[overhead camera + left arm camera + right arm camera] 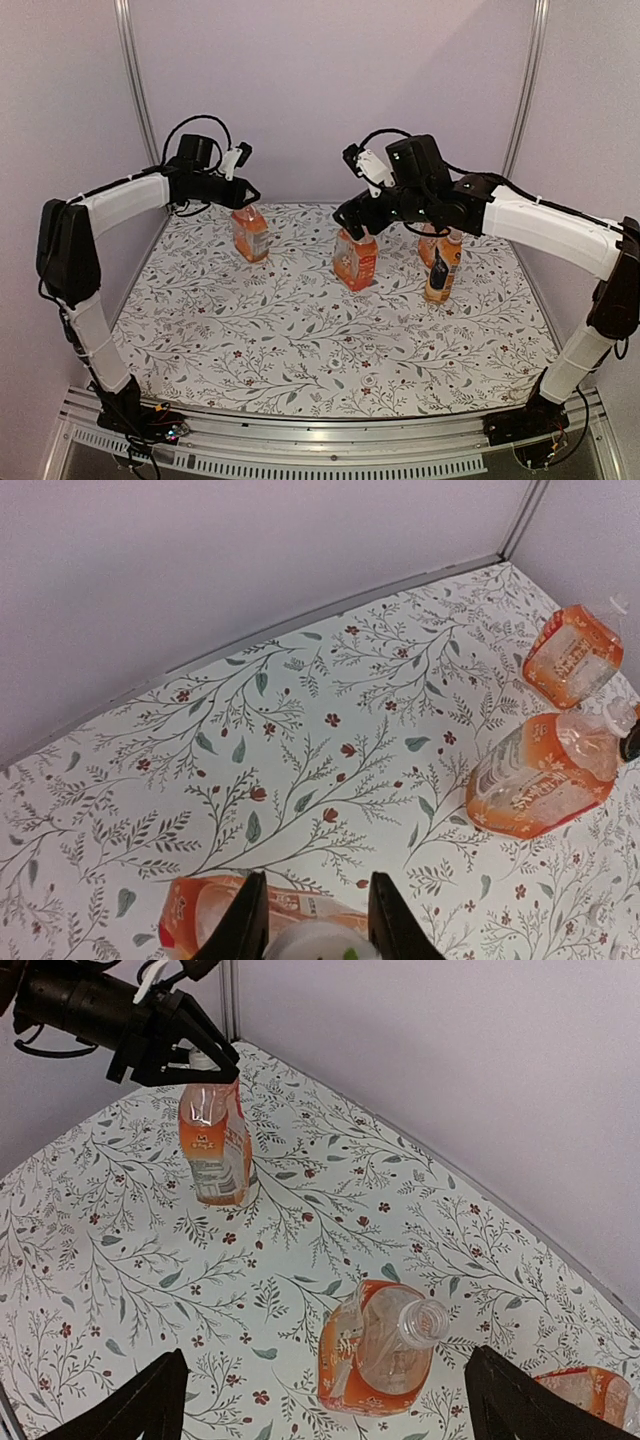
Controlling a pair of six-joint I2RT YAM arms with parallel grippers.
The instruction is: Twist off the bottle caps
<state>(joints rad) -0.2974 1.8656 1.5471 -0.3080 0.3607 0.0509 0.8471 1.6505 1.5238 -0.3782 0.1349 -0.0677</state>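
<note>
Floral-print cover (300, 330) lying flat; pale plain walls (330, 80) behind; metal posts (137, 80), probably aluminium, at back corners.

Left arm (120, 200) stretches to the far side, left gripper (200, 1068) pinched on a bottle cap (318, 942); right arm (540, 225) hovers, right gripper (327, 1360) spread wide, aimed downward
</note>
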